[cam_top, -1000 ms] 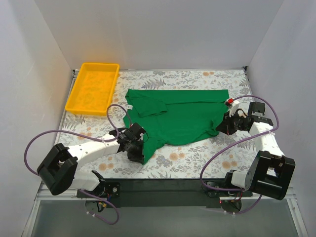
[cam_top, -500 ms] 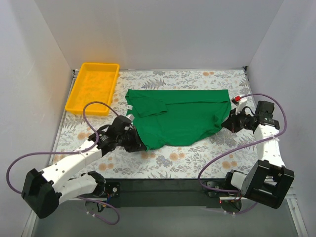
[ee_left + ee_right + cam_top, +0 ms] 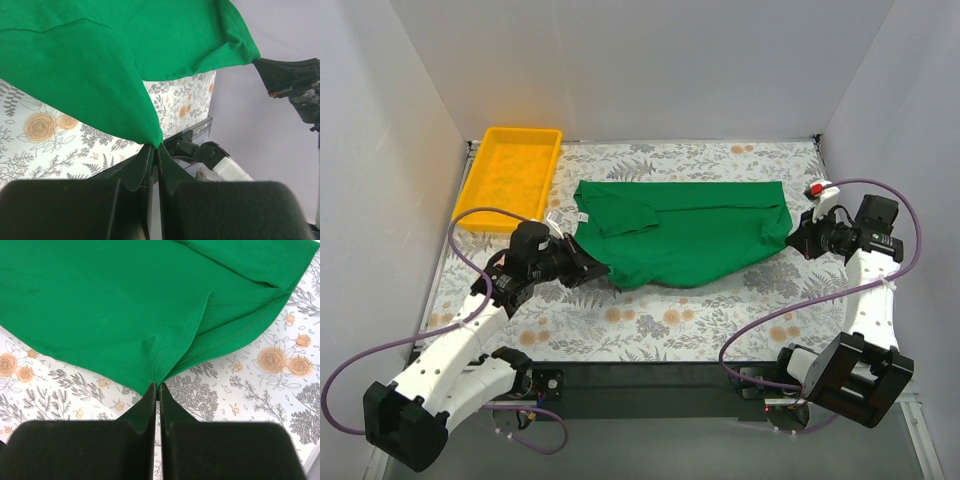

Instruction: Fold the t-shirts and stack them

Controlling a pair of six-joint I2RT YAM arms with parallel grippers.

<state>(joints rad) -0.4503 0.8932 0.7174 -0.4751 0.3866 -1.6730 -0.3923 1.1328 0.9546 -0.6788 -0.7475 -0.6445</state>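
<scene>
A bright green t-shirt (image 3: 690, 232) lies folded across the middle of the floral table, with a small white label (image 3: 583, 215) at its left edge. My left gripper (image 3: 603, 270) is shut on the shirt's near-left corner (image 3: 152, 135), which is lifted off the table. At the shirt's right end my right gripper (image 3: 793, 238) is shut on the hem (image 3: 159, 371). In the left wrist view the cloth (image 3: 100, 75) hangs stretched between the two grips, and the right gripper (image 3: 287, 75) shows at the far end. The stitched hem folds (image 3: 235, 330) are visible in the right wrist view.
A yellow plastic tray (image 3: 510, 178) sits at the back left of the table. White walls close the table in on three sides. Purple cables (image 3: 820, 290) loop around both arms. The black mounting rail (image 3: 650, 375) runs along the near edge.
My left gripper has swung back and up with the near-left corner, and my right gripper has moved right and back with the hem, pulling the shirt's lower edge taut.
</scene>
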